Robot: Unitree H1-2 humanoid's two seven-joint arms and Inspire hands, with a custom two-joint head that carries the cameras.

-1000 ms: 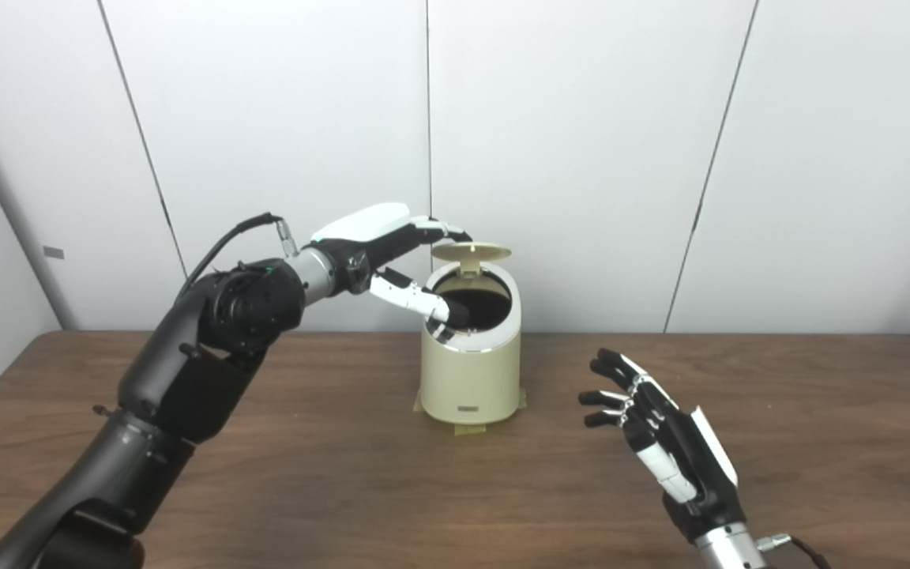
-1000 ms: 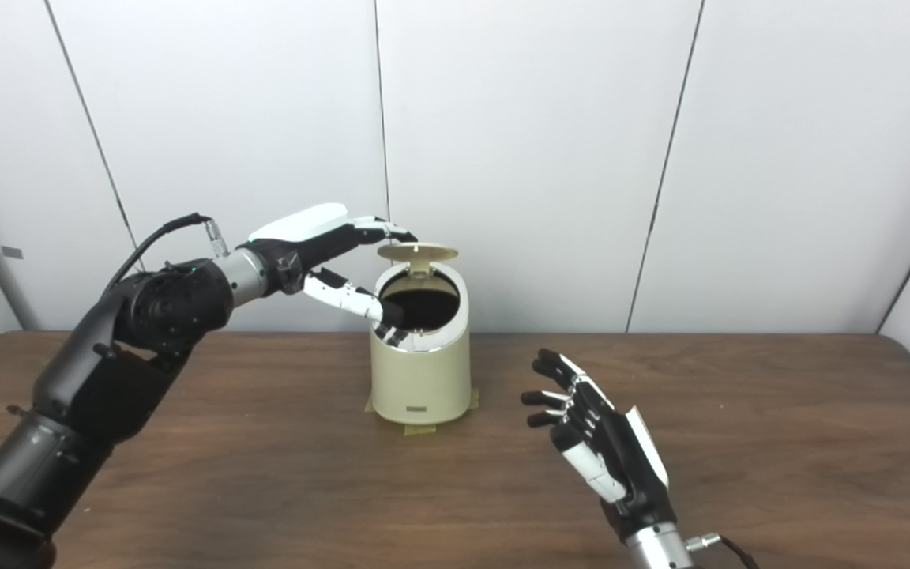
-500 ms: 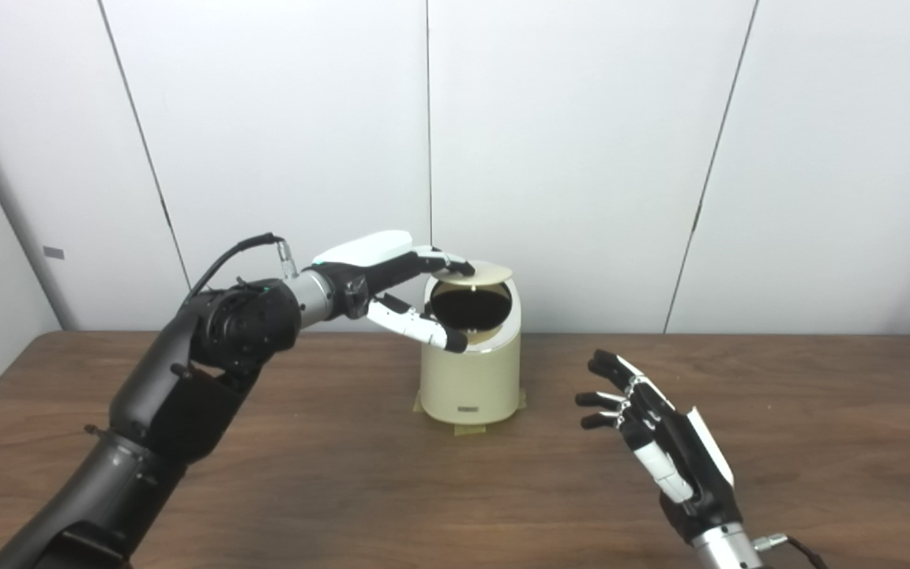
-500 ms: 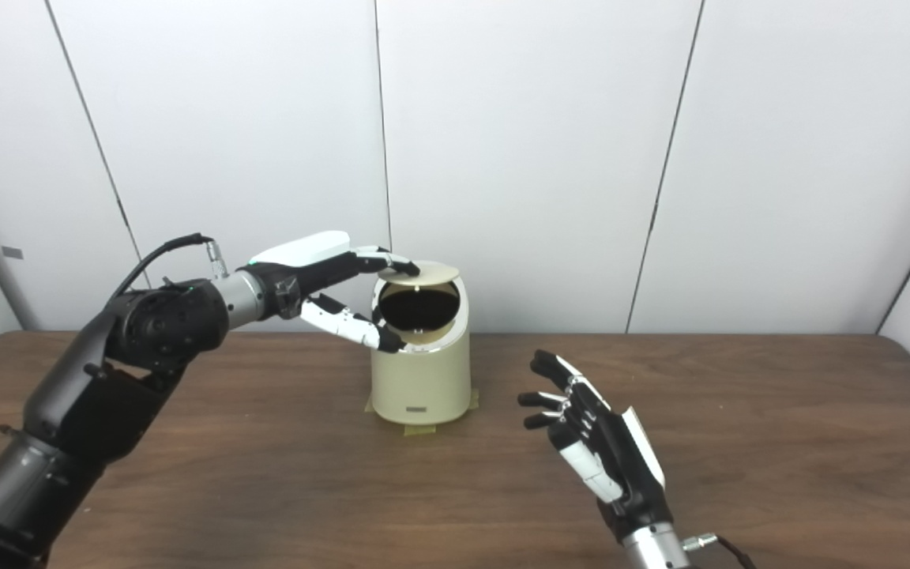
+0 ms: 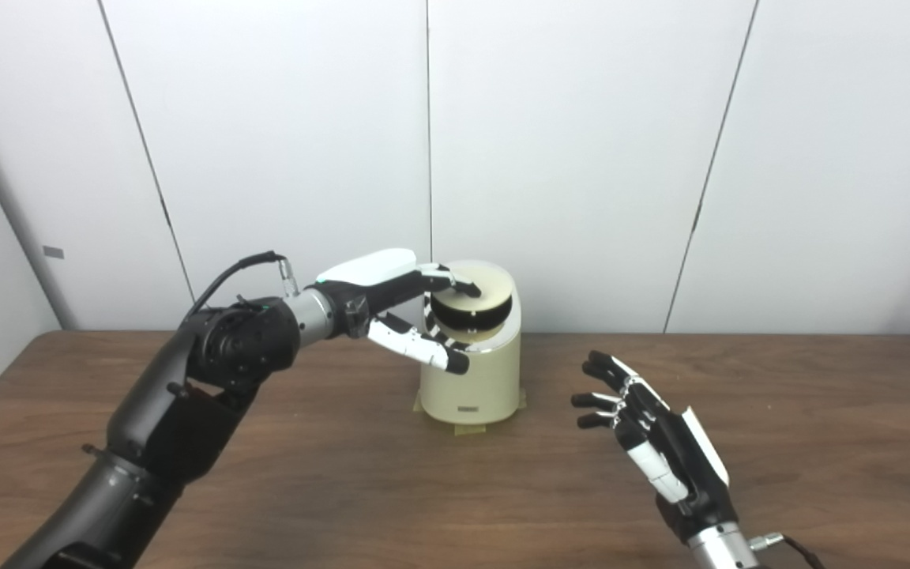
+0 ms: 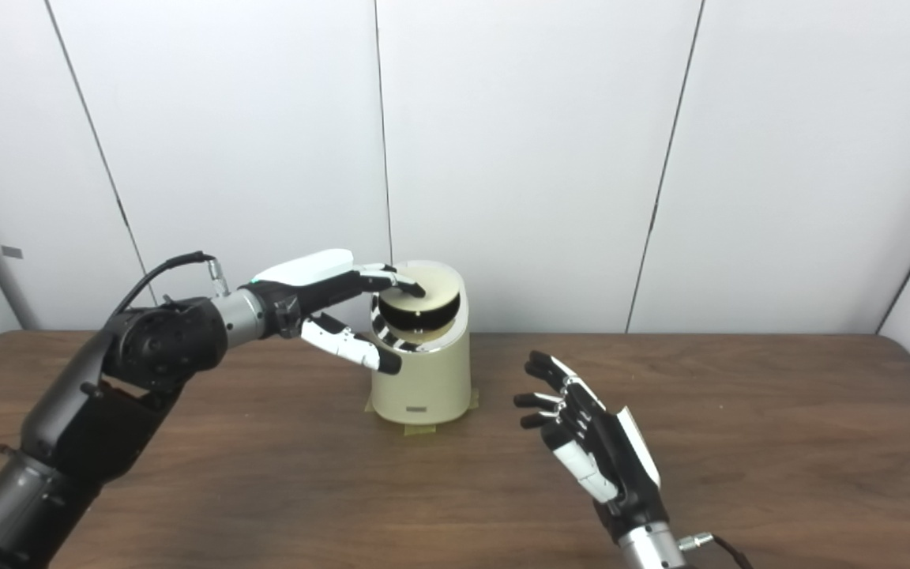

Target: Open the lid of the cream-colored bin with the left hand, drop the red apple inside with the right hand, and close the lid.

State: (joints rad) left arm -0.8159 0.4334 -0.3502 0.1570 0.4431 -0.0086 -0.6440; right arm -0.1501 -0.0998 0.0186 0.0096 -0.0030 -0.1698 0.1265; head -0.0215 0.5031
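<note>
The cream-colored bin point(image 5: 471, 379) stands at the middle back of the brown table point(image 5: 305, 490). Its round lid point(image 5: 480, 291) is tilted down over the opening, with a dark gap still showing at the front. My left hand point(image 5: 407, 296) is open, its fingertips resting on the top of the lid and its thumb in front of the rim. My right hand point(image 5: 652, 450) is open and empty, held above the table to the right of the bin. No red apple is in view.
Tape patches point(image 5: 464, 429) lie under the bin's base. A white panelled wall point(image 5: 581, 158) rises close behind the table. The table's front edge is out of view.
The lid has come down from upright to nearly shut, with my left hand lowering on it. My right hand has drifted slightly left and stays open.
</note>
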